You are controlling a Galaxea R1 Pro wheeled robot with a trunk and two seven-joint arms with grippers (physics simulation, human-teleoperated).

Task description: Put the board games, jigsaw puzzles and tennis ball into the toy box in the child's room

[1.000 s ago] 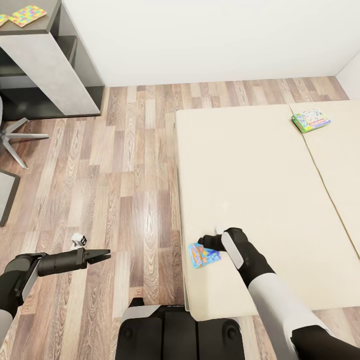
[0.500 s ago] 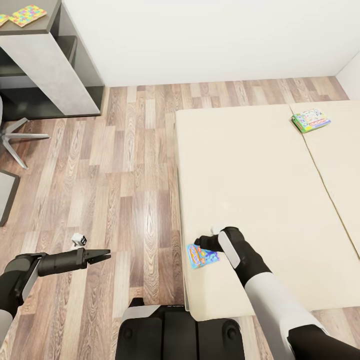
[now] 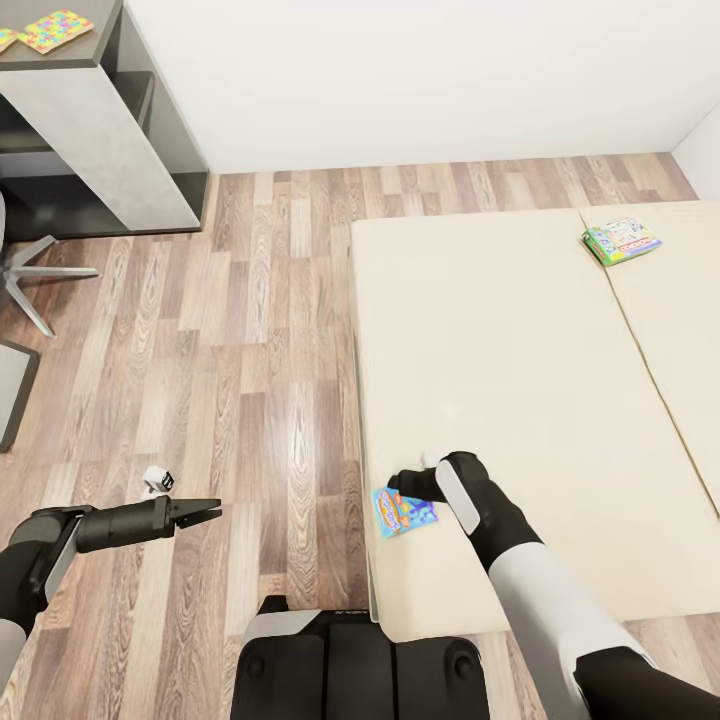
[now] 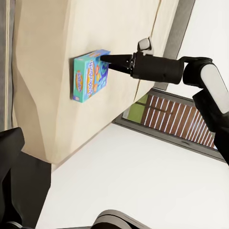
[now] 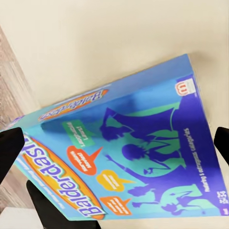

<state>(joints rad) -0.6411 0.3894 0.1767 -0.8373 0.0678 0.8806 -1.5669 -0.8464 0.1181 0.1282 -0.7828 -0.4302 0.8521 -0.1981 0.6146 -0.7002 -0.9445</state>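
A blue Balderdash board game [image 3: 404,511] lies flat on the cream bed [image 3: 520,400], close to the bed's left edge. My right gripper [image 3: 405,487] is low over it, open. In the right wrist view the box [image 5: 129,157] spans the gap between the two fingertips [image 5: 9,148]. Seen from the left wrist, the right gripper [image 4: 106,58] touches the box [image 4: 89,75] at its corner. A green board game [image 3: 621,240] rests far back on the bed. Two jigsaw puzzles [image 3: 55,30] lie on the grey desk [image 3: 90,110]. My left gripper [image 3: 205,512] hangs over the floor, holding nothing.
A wooden floor [image 3: 260,330] runs between the desk and the bed. A chair's star base [image 3: 25,280] stands at the left by the desk. A small white and black object [image 3: 157,479] lies on the floor near my left gripper. My own base [image 3: 350,660] is at the bed's corner.
My right gripper has shifted slightly left, and the blue board game has slid with it toward the bed's edge. The left arm has not moved.
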